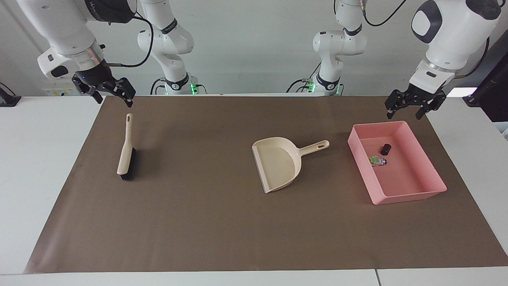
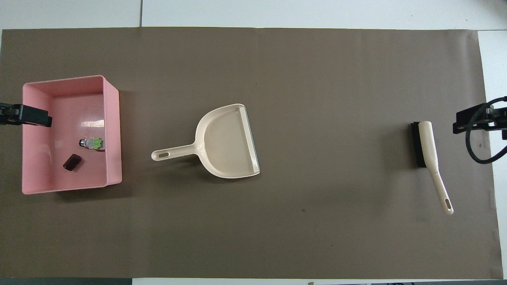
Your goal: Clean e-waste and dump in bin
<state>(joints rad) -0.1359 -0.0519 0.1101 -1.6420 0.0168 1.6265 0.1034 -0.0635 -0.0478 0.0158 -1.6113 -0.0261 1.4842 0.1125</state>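
Observation:
The pink bin point(image 1: 433, 191) stands toward the left arm's end of the mat; it also shows in the overhead view point(image 2: 113, 130). In it lie the e-waste bits: the dark stubby cylinder point(image 1: 385, 149) point(image 2: 72, 162) and the white-grey component with green marks point(image 1: 377, 161) point(image 2: 92, 143). My left gripper point(image 1: 403, 115) is open and empty, raised over the bin's outer side. Only part of the left gripper point(image 2: 27, 115) shows in the overhead view. My right gripper point(image 1: 114, 101) point(image 2: 475, 120) is open and empty, up over the mat's edge near the brush's bristle end.
A beige dustpan point(image 1: 278, 163) point(image 2: 227, 142) lies empty mid-mat, its handle pointing at the bin. A beige brush with black bristles point(image 1: 127, 153) point(image 2: 427, 150) lies toward the right arm's end. A brown mat point(image 1: 222, 222) covers the white table.

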